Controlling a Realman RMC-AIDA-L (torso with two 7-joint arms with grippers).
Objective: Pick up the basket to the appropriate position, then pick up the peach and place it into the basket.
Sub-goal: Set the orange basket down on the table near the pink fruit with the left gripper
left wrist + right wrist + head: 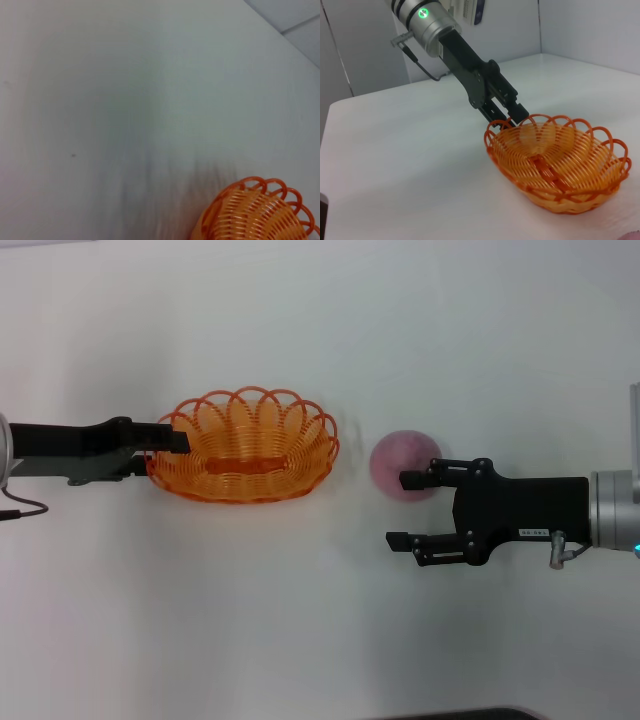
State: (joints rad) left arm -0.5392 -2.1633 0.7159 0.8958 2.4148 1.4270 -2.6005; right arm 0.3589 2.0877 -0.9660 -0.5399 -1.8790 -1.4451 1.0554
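The orange wire basket [243, 447] sits left of centre in the head view. My left gripper [172, 439] comes in from the left and is partly open and opening at the basket's left rim; the right wrist view shows it [512, 116] at the scalloped edge of the basket [560, 165]. The left wrist view shows only part of the basket [255, 212]. The pink-purple peach [396, 460] lies on the table to the right of the basket. My right gripper [407, 509] is open and empty. Its far finger overlaps the peach's near right side; the gap between the fingers lies nearer me than the peach.
The white table [300, 620] carries nothing else in view. Its far edge and a wall show in the right wrist view [540, 30]. A dark edge shows at the bottom of the head view [470, 714].
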